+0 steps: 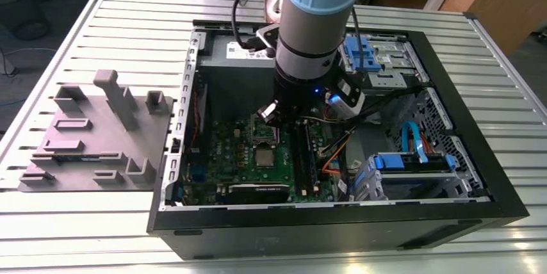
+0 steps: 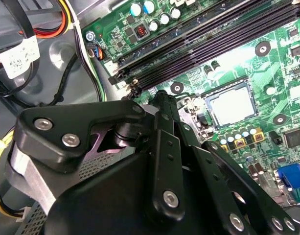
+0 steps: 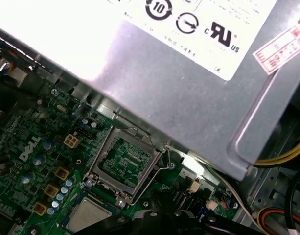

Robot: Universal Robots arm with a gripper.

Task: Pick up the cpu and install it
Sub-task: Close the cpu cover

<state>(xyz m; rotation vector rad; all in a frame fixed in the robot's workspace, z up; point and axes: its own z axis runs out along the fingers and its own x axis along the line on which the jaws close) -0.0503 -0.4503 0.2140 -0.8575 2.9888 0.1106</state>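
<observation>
In the exterior view, the pincer [image 1: 273, 116] is being held low inside the open computer case [image 1: 342, 226] on the slatted tabletop [image 1: 128, 18], just above the green circuit board [image 1: 243, 165]. The cpu [image 1: 266, 157] is being shown as a pale square lying flat on that board, near the pincer but apart from it. The pincer is fully shut. In the second wrist view, the cpu [image 2: 231, 104] is being seen resting within its socket frame, beside the long black memory slots [image 2: 203, 44]. Much of the board is being covered by the pincer's black body, and nothing is being seen in its grasp. In the first wrist view, the hinged load plate [image 3: 123, 164] is being shown swung open below the grey power-supply box [image 3: 189, 93], while the cpu [image 3: 88, 215] is being partly hidden by dark pincer parts. The chip is being judged light, thin and rigid, with a slick metal top and a delicate underside. It would best be taken gently by two opposite edges and kept level.
</observation>
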